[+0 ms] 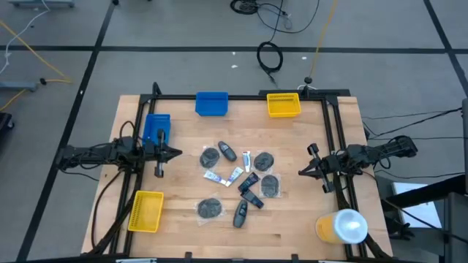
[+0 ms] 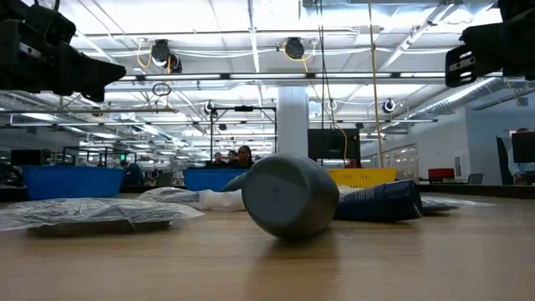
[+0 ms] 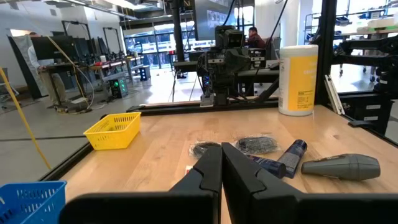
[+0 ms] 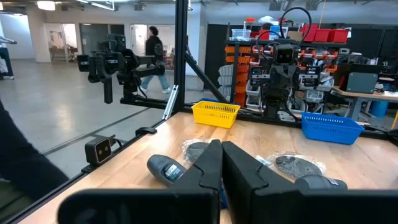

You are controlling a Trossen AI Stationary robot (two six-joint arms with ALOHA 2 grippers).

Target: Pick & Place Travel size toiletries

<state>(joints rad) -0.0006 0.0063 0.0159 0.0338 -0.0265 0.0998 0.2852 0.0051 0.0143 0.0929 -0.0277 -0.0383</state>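
The travel size toiletries lie loose in the middle of the table between both arms. Among them are round dark-grey pads point(image 1: 210, 156) point(image 1: 270, 185), small white tubes point(image 1: 235, 175) and dark oblong pieces point(image 1: 240, 214). A dark-grey bottle point(image 2: 288, 196) lies on its side nearest the low camera. My left gripper point(image 1: 178, 153) point(image 3: 221, 167) hovers shut above the table, left of the pile. My right gripper point(image 1: 300, 174) point(image 4: 221, 163) hovers shut to the pile's right. Neither holds anything.
A blue bin point(image 1: 211, 103) and a yellow bin point(image 1: 284, 104) stand at the far edge. Another blue bin point(image 1: 156, 128) sits beside the left arm, and a yellow bin point(image 1: 145, 211) sits near-left. A large yellow-and-white cylinder point(image 1: 341, 226) stands near-right. People are in the room beyond.
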